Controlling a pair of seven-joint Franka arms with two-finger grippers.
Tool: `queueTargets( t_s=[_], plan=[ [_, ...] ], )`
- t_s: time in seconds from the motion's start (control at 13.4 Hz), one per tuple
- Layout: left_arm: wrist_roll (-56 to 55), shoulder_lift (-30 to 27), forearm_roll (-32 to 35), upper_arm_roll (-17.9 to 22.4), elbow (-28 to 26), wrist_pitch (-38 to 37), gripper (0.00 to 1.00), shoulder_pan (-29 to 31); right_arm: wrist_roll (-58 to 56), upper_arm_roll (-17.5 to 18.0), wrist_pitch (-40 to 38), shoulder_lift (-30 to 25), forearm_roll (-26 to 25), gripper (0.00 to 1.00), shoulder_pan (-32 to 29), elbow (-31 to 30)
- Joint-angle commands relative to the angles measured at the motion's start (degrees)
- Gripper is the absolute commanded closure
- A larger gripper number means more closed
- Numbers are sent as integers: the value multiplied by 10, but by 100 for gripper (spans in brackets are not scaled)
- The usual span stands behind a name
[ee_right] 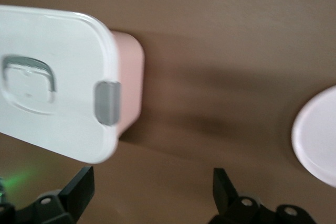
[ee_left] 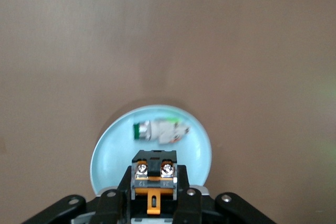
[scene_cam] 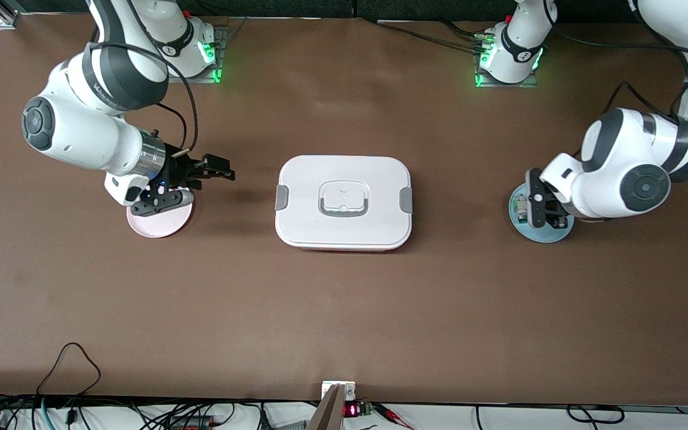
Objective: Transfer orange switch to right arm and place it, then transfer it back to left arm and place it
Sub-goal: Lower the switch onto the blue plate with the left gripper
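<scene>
The left gripper (ee_left: 154, 195) clamps the orange switch (ee_left: 154, 179) over the blue plate (ee_left: 110, 150) (a white-and-green component (ee_left: 160, 130) lies just ahead); the right gripper (scene_cam: 192, 182) hangs open beside the box (scene_cam: 344, 203).

Two plates and a small part on a brown tabletop (scene_cam: 344, 298)

A pale pink plate (scene_cam: 162, 224) lay toward the right arm's end of the tabletop, and a light blue plate (scene_cam: 550, 234) lay well apart from it toward the left arm's end. On the light blue plate rested a small white-and-green component (ee_left: 160, 130), lying on its side. Along the tabletop's edge nearest the front camera ran black cables (scene_cam: 69, 382), with a small device showing a red display (scene_cam: 351, 409).
</scene>
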Motion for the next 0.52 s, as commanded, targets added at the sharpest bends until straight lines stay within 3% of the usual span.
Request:
queueTargets(
  t_s=[0.0, 0.15, 0.3, 0.45],
  plan=[
    [53, -9, 14, -8, -63, 78, 100, 46, 29, -5, -115, -2, -71, 0, -5, 81],
    [63, -5, 15, -8, -104, 142, 100, 66, 18, -34, -155, -11, -119, 0, -6, 115],
    [57, -4, 15, -8, -128, 169, 100, 67, 22, -85, -140, -18, -120, 0, -9, 119],
    [58, 1, 15, -7, -136, 196, 100, 66, 20, -99, -117, -21, -154, 0, -15, 119]
  ],
)
